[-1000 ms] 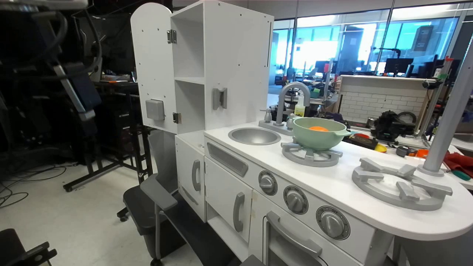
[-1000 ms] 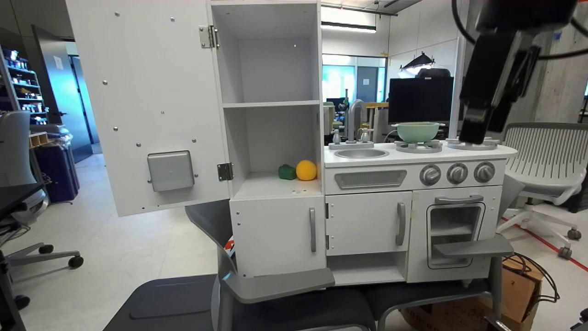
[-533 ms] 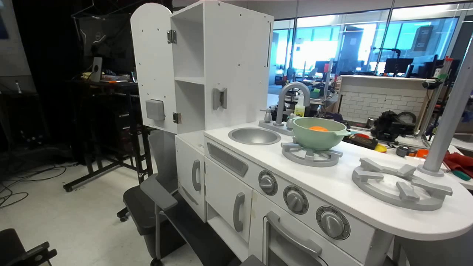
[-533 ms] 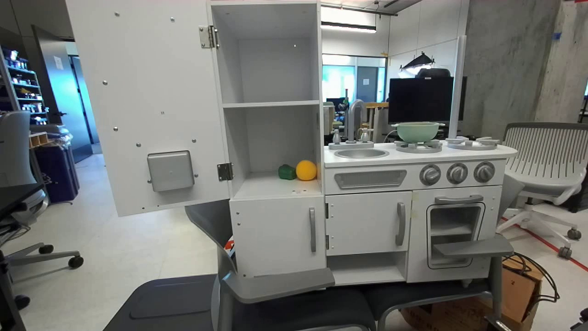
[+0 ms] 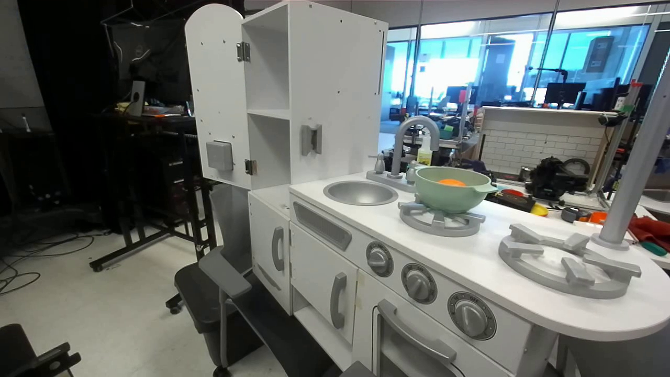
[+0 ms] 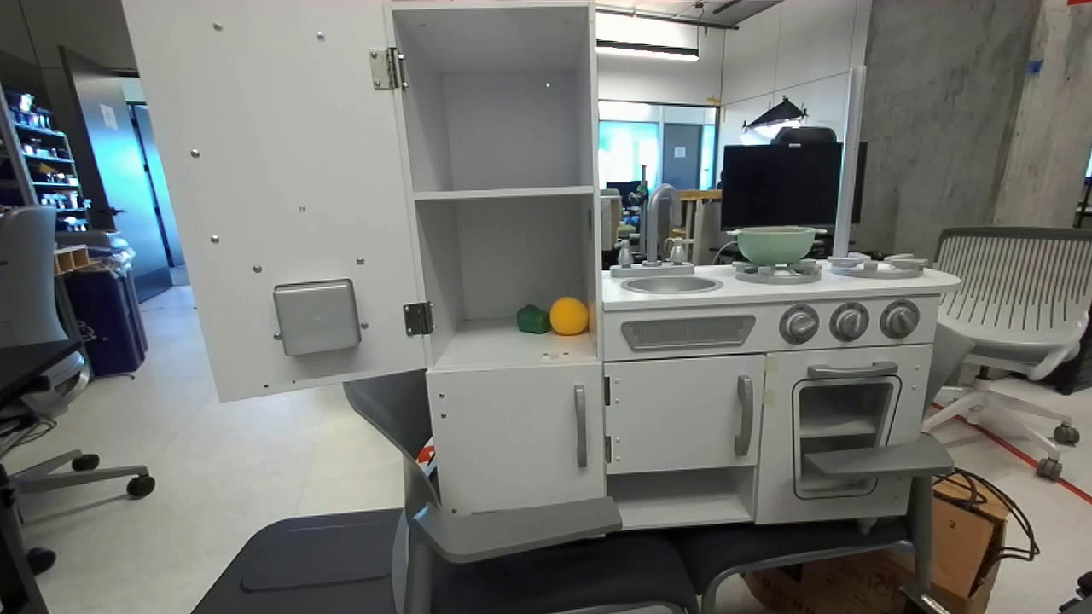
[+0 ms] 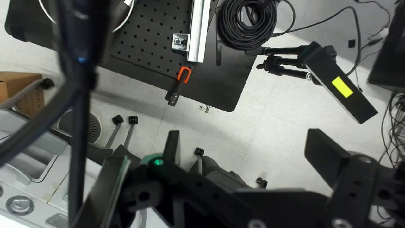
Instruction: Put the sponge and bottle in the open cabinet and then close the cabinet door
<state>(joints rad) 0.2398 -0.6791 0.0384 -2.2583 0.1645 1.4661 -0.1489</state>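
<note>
Possibly the sponge: a yellow-orange lump (image 6: 568, 315) on the lower shelf (image 6: 490, 348) of the left cupboard (image 6: 512, 128), or an orange lump (image 5: 451, 183) in the green bowl (image 5: 453, 199), right. No black bottle shows. The low cabinet door (image 6: 678, 415) looks closed. My claw (image 7: 245, 142) is spread, empty. I cannot judge finished from unstarted; if unstarted, opening that door comes next.

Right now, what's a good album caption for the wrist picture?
Open hand holding nothing, a cable coil and a brown box beyond.

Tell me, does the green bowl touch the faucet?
Apart. An exterior view shows a clear gap, with background visible between the faucet and the bowl.
</note>
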